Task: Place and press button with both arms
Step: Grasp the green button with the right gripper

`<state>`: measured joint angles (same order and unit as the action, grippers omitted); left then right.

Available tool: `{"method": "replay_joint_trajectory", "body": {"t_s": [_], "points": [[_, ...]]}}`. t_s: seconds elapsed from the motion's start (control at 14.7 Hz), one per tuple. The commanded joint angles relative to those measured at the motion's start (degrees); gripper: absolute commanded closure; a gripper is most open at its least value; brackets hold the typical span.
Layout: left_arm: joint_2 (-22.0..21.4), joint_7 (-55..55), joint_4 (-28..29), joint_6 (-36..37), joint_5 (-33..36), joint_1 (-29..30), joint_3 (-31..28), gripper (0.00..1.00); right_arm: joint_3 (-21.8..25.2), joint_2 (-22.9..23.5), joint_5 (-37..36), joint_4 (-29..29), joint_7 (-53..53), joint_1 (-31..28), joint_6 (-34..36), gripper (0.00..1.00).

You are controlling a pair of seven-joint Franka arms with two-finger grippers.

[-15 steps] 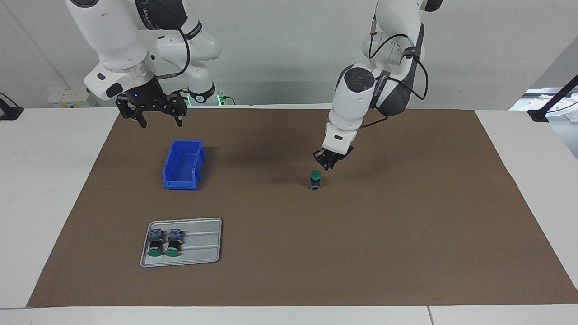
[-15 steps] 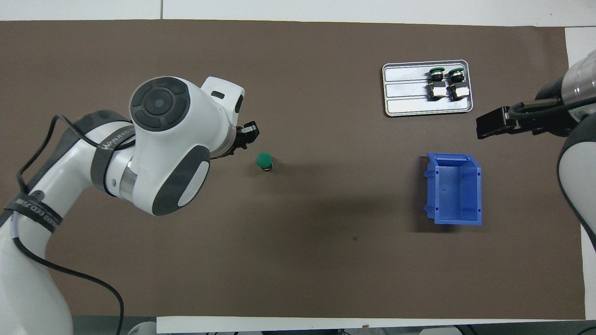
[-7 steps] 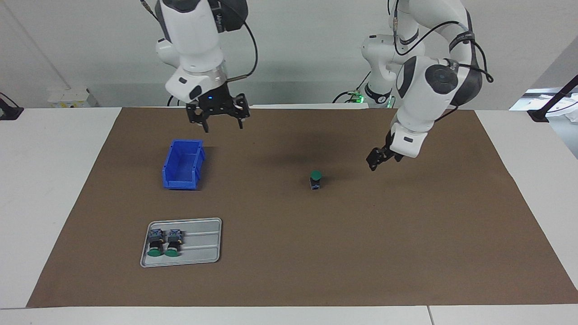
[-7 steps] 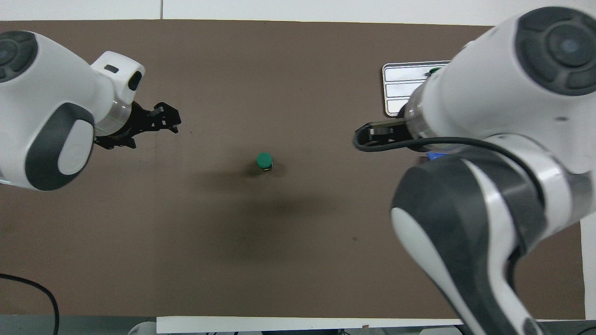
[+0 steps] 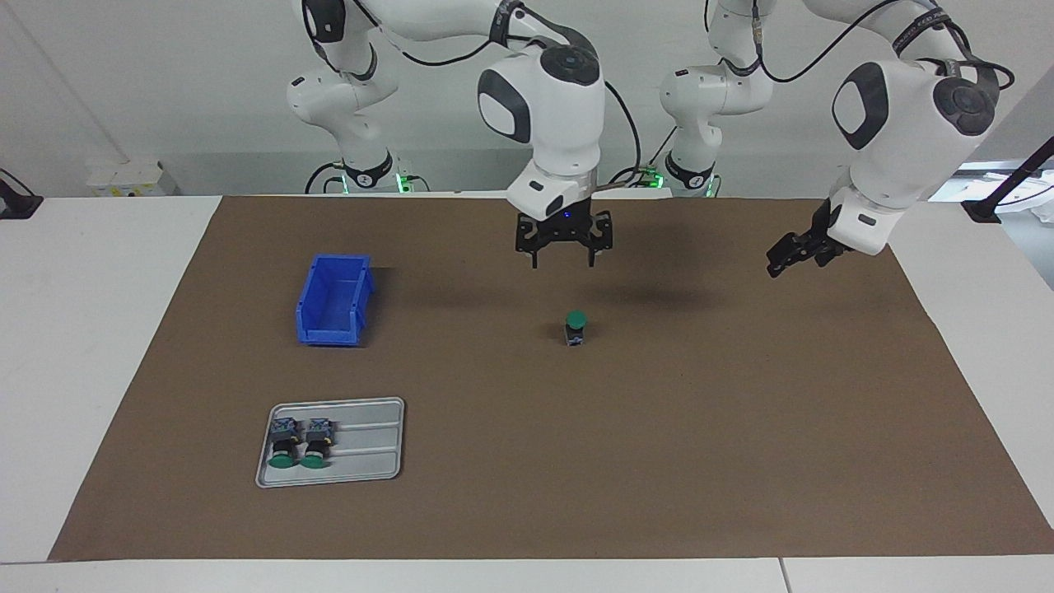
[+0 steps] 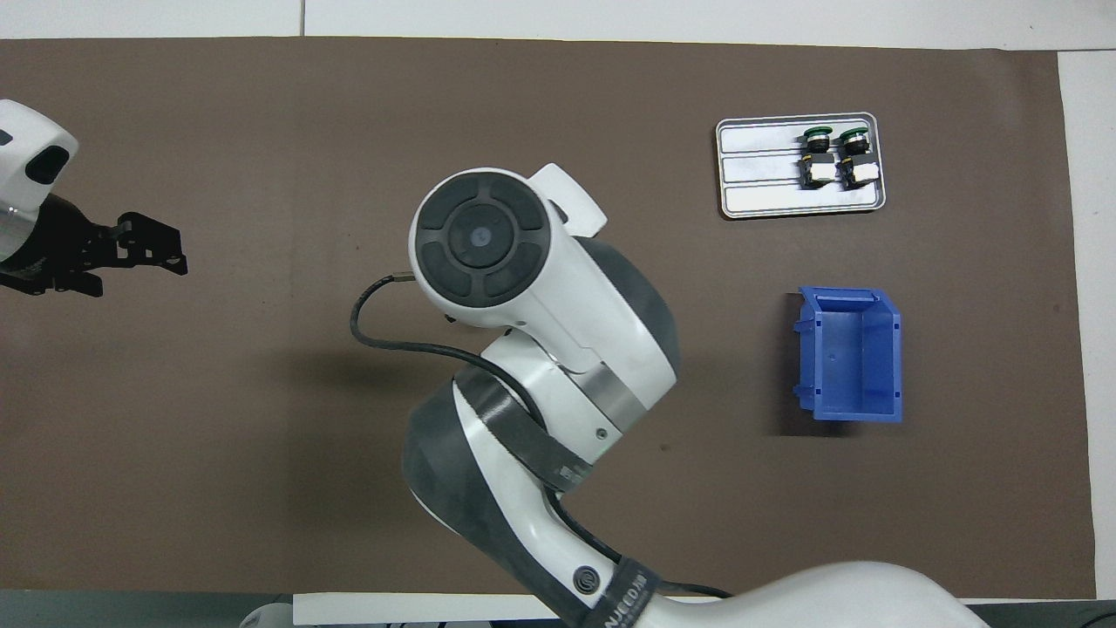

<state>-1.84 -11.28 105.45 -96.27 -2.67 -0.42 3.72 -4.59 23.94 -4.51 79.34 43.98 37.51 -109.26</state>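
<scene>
The button (image 5: 575,327) stands upright on the brown mat (image 5: 741,412) near the table's middle, green cap up, with nothing touching it. My right gripper (image 5: 563,262) hangs in the air roughly over it, pointing down, open and empty, with a clear gap to the cap. In the overhead view my right arm (image 6: 523,296) covers the button. My left gripper (image 5: 782,262) is raised over the mat toward the left arm's end of the table, well away from the button; it also shows as the left gripper (image 6: 153,253) at the overhead view's edge and holds nothing.
An empty blue bin (image 5: 333,301) sits on the mat toward the right arm's end. Farther from the robots lies a grey tray (image 5: 366,445) with two more green-capped buttons (image 5: 298,445) on their sides. The lower parts of my own two arms (image 5: 362,156) stand at the table's robot end.
My right arm swung from over the bin's end to over the button. My left gripper drew back from beside the button toward the left arm's end of the table.
</scene>
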Motion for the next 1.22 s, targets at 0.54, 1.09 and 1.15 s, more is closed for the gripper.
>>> {"method": "replay_joint_trajectory", "body": {"t_s": [0.54,1.09,1.15], "points": [[-1.50,6.70,-10.27,14.18,4.17,1.83,-0.82,0.00,0.20,8.06,-3.57,10.11,-1.79,0.72,-20.11,0.02],[-2.47,7.42,-10.09,13.57,4.08,1.74,-1.88,0.00,-0.50,6.03,-0.69,14.71,-2.23,-0.16,-20.13,0.68],[-2.47,7.42,-10.09,13.65,4.08,1.74,-1.88,0.00,-0.50,6.03,0.81,13.83,-2.23,-0.16,-19.77,0.81]]}}
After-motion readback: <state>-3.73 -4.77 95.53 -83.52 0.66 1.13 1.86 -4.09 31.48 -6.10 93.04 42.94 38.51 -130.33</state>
